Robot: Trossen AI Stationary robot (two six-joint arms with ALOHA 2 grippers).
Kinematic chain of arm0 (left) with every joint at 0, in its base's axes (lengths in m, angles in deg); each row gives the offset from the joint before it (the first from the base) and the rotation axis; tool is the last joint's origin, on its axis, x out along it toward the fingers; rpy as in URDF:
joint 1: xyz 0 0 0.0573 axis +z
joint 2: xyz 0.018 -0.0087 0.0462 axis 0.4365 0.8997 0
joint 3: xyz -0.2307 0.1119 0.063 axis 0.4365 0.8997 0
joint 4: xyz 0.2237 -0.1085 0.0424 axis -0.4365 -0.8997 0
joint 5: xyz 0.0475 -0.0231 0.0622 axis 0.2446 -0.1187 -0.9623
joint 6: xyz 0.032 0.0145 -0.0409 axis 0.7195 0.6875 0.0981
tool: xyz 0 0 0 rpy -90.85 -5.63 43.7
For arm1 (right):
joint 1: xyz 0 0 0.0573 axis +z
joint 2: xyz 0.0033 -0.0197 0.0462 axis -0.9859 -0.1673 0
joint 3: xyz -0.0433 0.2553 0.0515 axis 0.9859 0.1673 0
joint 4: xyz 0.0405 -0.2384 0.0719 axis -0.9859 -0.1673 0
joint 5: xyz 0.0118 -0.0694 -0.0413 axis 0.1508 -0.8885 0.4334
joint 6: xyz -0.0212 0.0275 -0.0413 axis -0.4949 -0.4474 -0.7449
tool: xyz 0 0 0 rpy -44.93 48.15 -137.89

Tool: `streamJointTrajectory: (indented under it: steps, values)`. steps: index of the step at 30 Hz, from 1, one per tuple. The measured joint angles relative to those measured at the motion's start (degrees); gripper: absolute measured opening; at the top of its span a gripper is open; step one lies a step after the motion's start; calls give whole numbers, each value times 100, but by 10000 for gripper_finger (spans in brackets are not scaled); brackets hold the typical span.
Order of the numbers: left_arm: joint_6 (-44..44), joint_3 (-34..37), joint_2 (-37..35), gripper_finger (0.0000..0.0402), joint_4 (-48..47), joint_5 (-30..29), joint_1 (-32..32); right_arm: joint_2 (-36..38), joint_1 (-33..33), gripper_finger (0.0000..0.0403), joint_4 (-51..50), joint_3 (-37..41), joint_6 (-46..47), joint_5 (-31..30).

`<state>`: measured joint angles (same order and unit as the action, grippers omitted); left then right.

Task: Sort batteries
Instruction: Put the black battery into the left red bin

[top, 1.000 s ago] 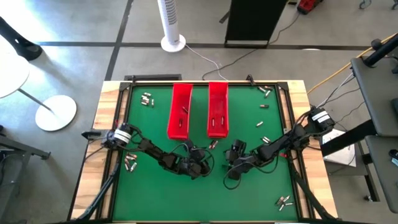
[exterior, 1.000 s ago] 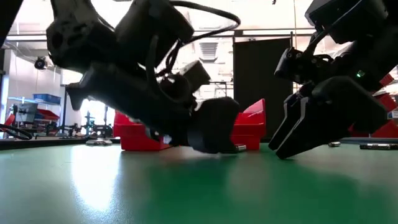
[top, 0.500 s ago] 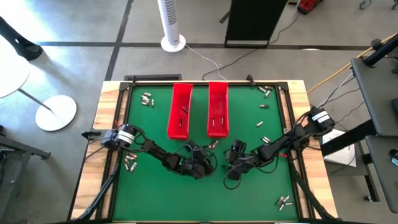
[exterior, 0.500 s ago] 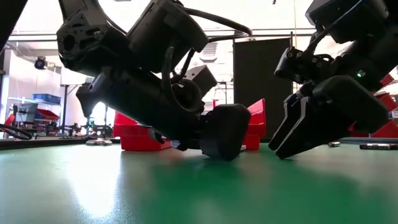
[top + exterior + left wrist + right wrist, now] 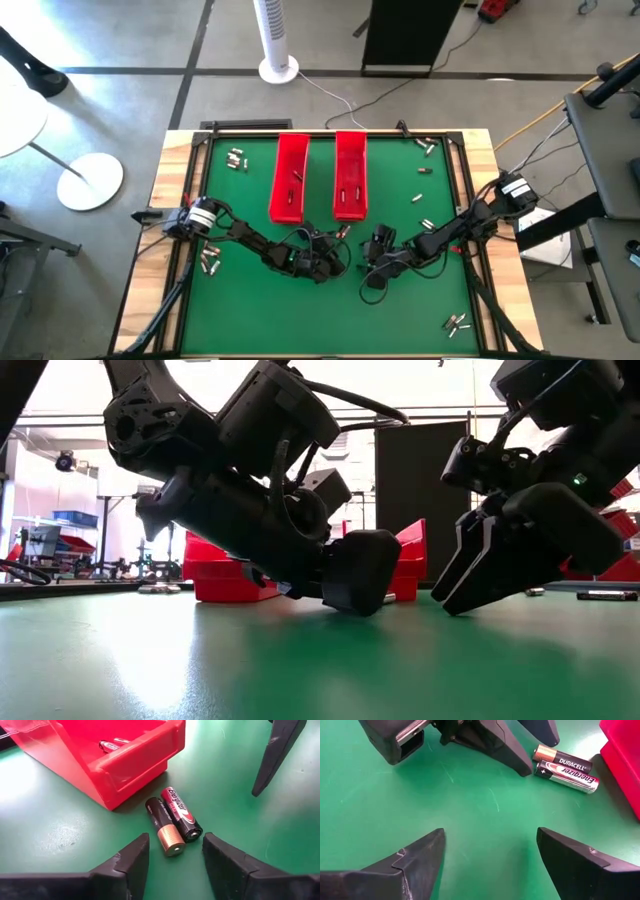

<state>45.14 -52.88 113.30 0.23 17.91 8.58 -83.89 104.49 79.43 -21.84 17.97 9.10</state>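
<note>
Two batteries lie side by side on the green mat, just off the near end of the right red tray: a black one with a coppery end and a black-and-red one. They also show in the high view as the two batteries. My left gripper is open and low over the mat. Its fingertips stand on either side of the batteries' near ends, apart from them. My right gripper is open a little to the right of them, above bare mat, with nothing between its fingers.
A second red tray stands left of the first; both hold a few batteries. Loose batteries lie scattered at far left, near left, far right, right and near right. A raised frame rims the mat.
My left gripper has crept toward the two batteries at the right tray's near end, and its wrist has tipped a little. The batteries lie where they were.
</note>
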Motion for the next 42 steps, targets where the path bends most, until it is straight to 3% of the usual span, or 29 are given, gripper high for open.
streamJointTrajectory:
  steps: [25, 34, 42]
  values:
    - [49, 24, 7, 33, -15, 288, 5, 0, 2, 304, 0, 0, 3, 11]
    - [306, 48, -336, 37, -604, 576, -201, 0, 2, 316, -4, 0, 29, 20]
    - [494, 52, -632, 38, -1107, 1078, -229, 0, 2, 301, -13, 0, 42, 124]
